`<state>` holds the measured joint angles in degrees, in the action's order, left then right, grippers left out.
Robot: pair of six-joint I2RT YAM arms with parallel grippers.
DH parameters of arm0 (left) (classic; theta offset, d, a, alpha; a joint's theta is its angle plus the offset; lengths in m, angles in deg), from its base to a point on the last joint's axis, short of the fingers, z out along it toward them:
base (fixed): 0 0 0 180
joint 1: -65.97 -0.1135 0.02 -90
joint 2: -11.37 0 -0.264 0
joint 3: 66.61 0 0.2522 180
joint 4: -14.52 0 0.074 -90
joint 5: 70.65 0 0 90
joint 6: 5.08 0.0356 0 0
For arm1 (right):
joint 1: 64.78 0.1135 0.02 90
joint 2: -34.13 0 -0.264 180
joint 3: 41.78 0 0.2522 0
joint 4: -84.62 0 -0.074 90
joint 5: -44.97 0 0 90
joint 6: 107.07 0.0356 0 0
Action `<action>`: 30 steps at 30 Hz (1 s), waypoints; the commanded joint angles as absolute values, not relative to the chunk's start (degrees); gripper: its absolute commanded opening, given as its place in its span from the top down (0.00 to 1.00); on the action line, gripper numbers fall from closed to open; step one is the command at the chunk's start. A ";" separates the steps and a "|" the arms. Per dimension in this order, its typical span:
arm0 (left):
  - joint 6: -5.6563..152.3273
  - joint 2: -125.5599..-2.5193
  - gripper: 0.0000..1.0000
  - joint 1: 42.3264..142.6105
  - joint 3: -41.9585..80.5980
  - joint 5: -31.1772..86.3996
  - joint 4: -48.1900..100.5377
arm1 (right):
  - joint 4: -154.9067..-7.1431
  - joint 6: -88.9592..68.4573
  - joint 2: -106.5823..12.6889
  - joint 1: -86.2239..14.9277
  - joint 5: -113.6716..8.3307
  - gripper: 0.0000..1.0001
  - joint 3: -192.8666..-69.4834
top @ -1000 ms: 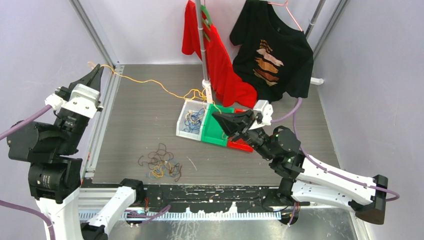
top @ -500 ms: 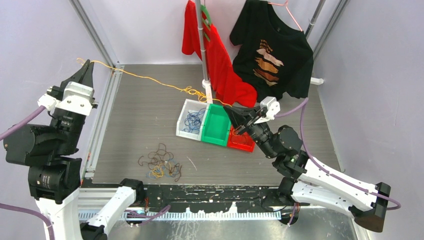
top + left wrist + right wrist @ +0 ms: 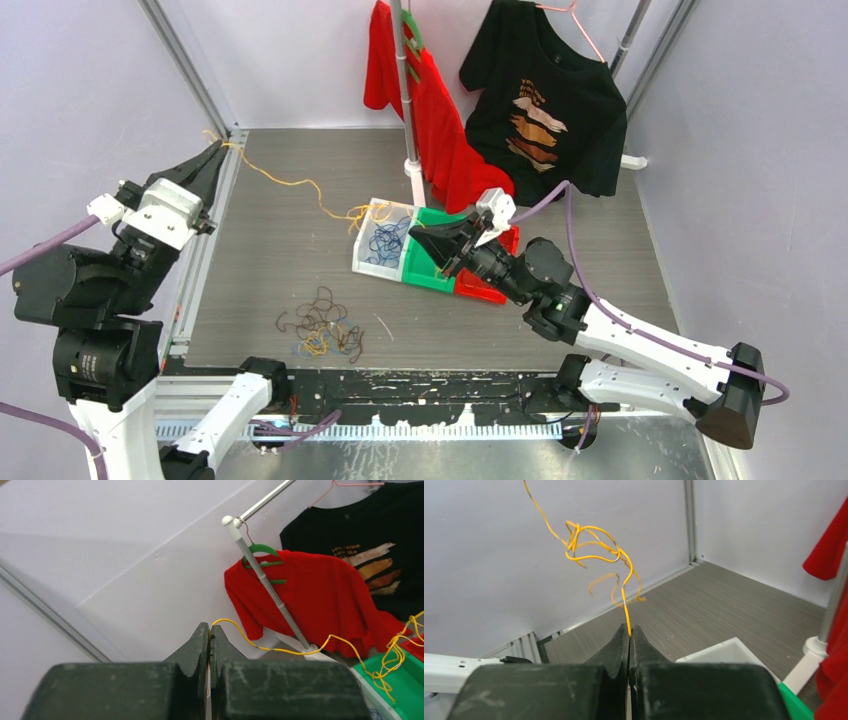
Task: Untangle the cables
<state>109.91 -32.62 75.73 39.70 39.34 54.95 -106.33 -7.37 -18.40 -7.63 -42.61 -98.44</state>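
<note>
Right now my left gripper (image 3: 214,156) pinches one end of a yellow cable (image 3: 290,183) by the left rail (image 3: 198,280), the right gripper (image 3: 421,233) its other end above the bins (image 3: 422,272). I'd draw them apart gently, watching that the snarl (image 3: 360,213) near the bins loosens, not cinches.

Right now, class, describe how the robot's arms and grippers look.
The left arm and right arm have black joints, white links and trailing lilac hoses. The left gripper and right gripper each have two dark, tapering, scuffed fingers.
</note>
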 commanded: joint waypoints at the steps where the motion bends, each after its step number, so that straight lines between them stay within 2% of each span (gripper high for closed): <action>1: 109.05 -31.75 1.00 75.72 39.09 42.81 58.82 | -112.03 -4.89 -18.39 -7.88 -47.43 0.99 -102.82; 6: 110.10 -29.99 1.00 75.72 34.55 43.67 61.99 | -112.14 -3.27 -19.17 -7.87 -49.95 0.99 -104.23; 8: 110.66 -29.58 0.95 75.70 32.88 44.31 64.65 | -111.99 -2.86 -19.37 -7.91 -50.39 0.99 -104.90; 12: 111.55 -28.42 0.77 75.69 28.57 46.06 68.33 | -110.08 -2.93 -19.92 -7.88 -51.55 0.99 -107.38; 21: 110.38 -27.29 0.71 75.72 23.58 49.93 71.67 | -106.02 -2.23 -22.81 -7.82 -54.43 0.99 -113.28; 27: 109.09 -28.29 0.47 75.72 25.31 58.14 75.29 | -104.11 -2.18 -25.35 -7.79 -56.49 0.99 -116.54; 30: 105.11 -29.59 0.41 75.72 27.21 63.25 75.21 | -103.33 -2.00 -26.43 -7.74 -57.95 0.99 -117.58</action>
